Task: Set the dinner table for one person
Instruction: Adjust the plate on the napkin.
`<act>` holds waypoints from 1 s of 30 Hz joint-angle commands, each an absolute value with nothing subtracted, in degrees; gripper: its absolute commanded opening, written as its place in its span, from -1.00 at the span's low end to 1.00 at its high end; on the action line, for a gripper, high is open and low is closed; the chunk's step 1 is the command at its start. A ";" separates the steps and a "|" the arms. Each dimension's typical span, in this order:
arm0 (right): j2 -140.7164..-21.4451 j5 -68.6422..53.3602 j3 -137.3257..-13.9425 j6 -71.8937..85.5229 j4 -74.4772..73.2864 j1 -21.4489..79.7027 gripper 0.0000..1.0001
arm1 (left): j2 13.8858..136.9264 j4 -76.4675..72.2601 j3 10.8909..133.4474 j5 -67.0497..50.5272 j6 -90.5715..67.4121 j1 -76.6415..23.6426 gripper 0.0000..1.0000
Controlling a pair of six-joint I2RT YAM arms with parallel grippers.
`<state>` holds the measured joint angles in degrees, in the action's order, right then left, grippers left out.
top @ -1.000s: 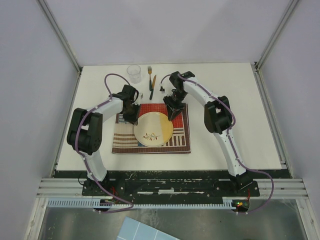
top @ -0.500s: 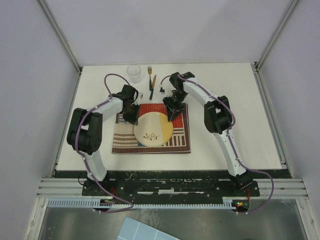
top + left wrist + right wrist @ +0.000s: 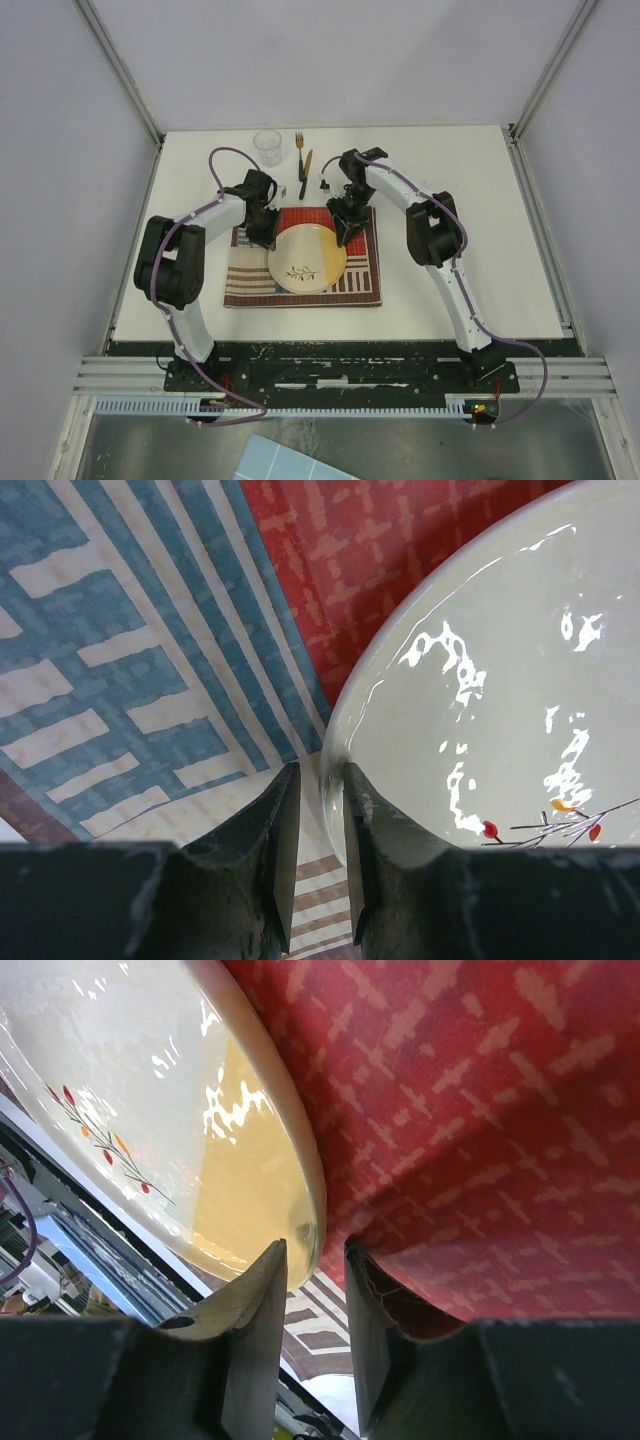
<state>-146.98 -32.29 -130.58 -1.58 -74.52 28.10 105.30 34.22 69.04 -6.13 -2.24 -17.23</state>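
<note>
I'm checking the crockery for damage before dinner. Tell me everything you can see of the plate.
The plate is round, glossy and cream, ceramic by its look, with a small sprig of red and orange leaves painted on it. No chip or crack shows. It lies flat and empty on the striped placemat. The left gripper straddles its far-left rim and the right gripper its far-right rim; whether they pinch it cannot be told.
</note>
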 commanded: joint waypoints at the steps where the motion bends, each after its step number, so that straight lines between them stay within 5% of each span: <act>1: -146.78 -32.79 -131.65 -2.46 -75.23 28.20 -0.27 | 105.56 34.65 70.75 -5.84 -3.60 -17.49 -0.40; 10: -146.67 -32.52 -130.67 -3.28 -75.69 28.29 -0.96 | 106.32 34.87 71.84 -6.24 -3.60 -17.65 -0.41; 17: -145.23 -31.45 -129.90 -3.93 -75.44 28.39 -0.96 | 107.31 34.85 72.42 -6.58 -3.60 -17.93 -0.49; 24: -144.50 -31.79 -130.05 -3.96 -75.61 28.38 -0.96 | 107.94 35.29 73.10 -6.51 -3.02 -18.19 -0.94; 30: -143.85 -32.09 -130.52 -4.79 -76.65 28.34 -0.96 | 109.03 35.58 74.21 -6.23 -2.60 -18.45 -0.94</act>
